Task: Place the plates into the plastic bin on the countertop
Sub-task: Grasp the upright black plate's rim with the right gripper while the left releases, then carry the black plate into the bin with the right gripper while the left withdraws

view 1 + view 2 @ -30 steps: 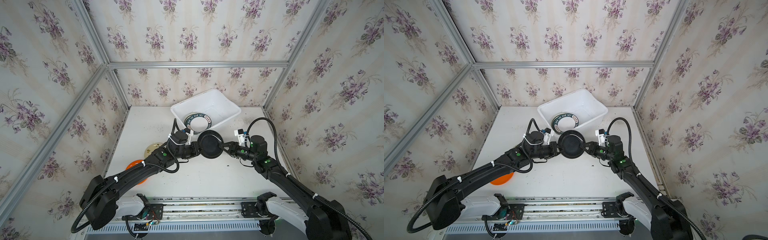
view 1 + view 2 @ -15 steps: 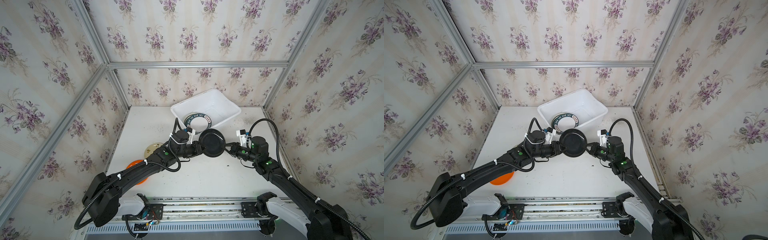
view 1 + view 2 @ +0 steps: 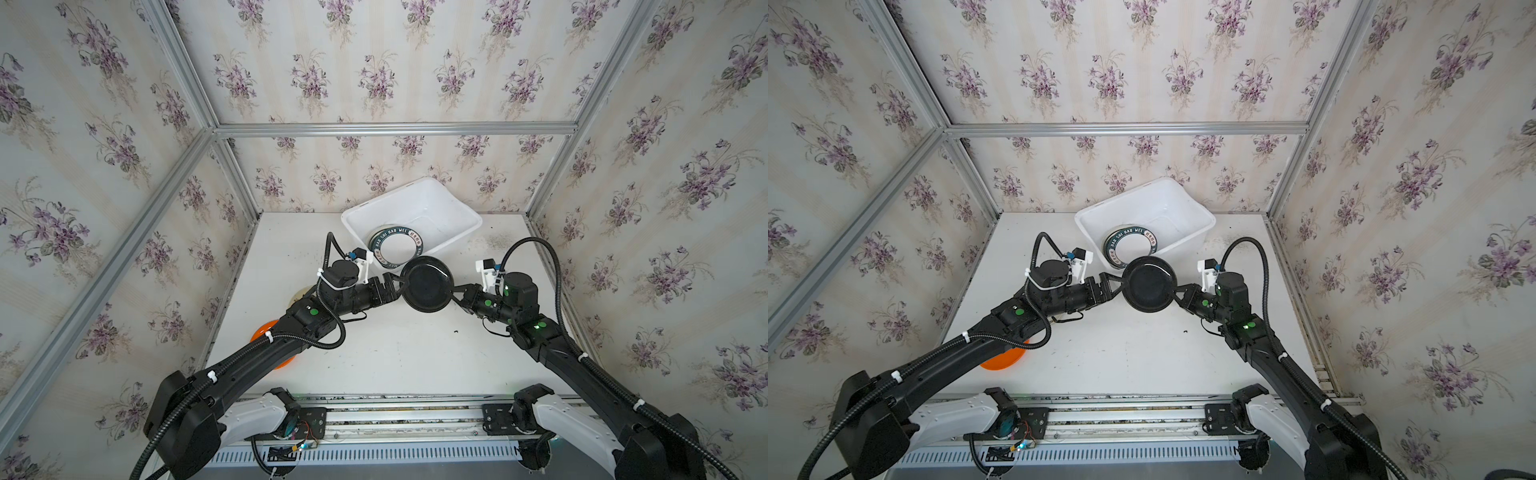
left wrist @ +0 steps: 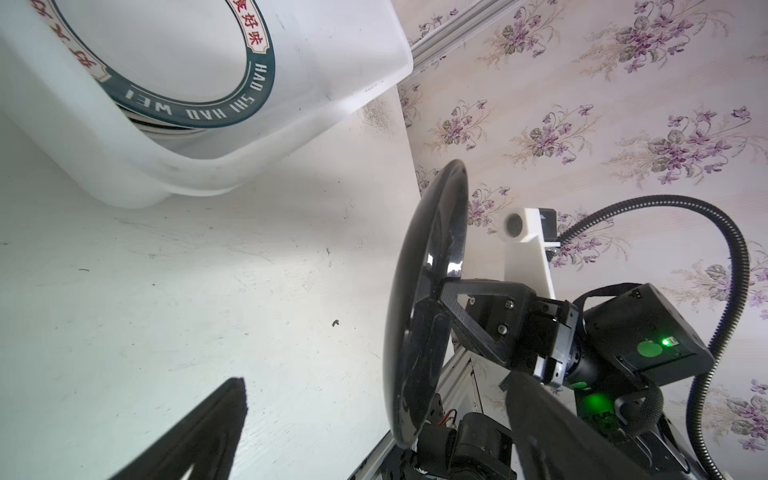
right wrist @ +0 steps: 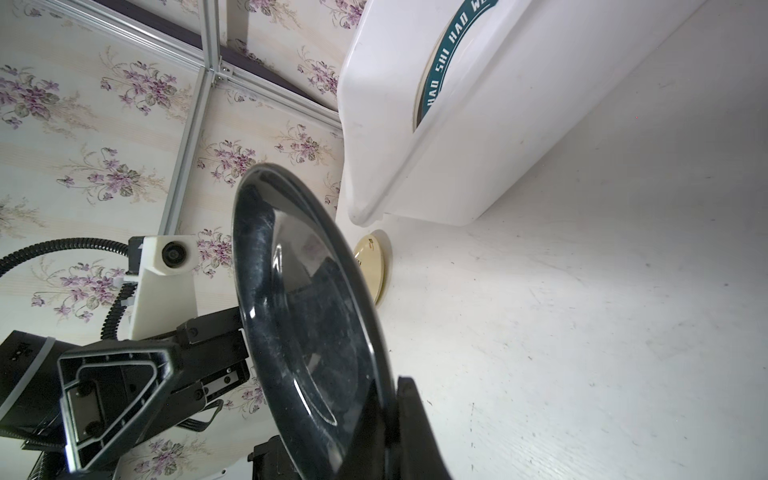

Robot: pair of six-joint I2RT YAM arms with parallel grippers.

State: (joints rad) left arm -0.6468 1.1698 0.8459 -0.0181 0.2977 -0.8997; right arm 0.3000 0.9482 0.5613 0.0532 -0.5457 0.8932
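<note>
Now that the left gripper (image 3: 397,287) has let go and stands open, the right gripper (image 3: 454,292) alone clamps the black plate (image 3: 426,284) by its rim, likely ready for the bin (image 3: 440,199).

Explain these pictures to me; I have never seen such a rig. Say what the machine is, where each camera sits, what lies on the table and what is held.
This is a robot with two black arms, each ending in a two-fingered gripper. Two pictures look down from overhead on the same scene; the other two come from a camera on each wrist. On the white countertop stands a plastic bin with a lettered plate inside. An orange plate and a cream plate lie on the left, partly hidden by the left arm. The right gripper is shut on the rim of a black plate, held off the countertop near the bin. The left gripper is open, its jaws either side of the plate's opposite rim.
</note>
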